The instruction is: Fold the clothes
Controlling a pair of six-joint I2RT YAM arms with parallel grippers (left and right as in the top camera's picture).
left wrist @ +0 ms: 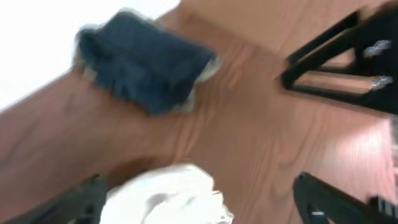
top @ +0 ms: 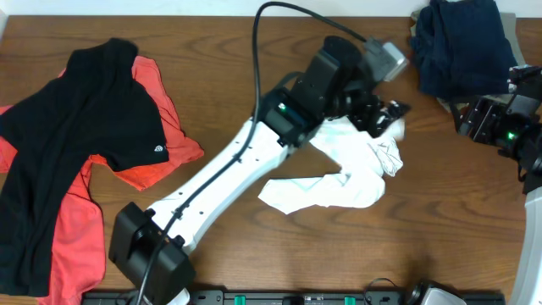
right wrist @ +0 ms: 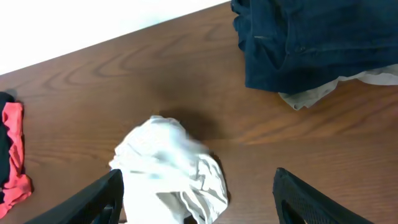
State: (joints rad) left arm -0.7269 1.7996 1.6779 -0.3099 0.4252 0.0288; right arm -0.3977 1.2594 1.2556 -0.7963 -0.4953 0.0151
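Tees, white one (top: 356,182), black one (top: 76,135), orange-red one (top: 76,246)

The counter (top: 440,212) is smooth, grained brown wood with slight sheen. The white T-shirt (top: 356,182), black T-shirt (top: 76,127) and orange-red T-shirt (top: 68,246) are limp, matt cloth. The left arm (top: 233,165) shell is smooth plastic.
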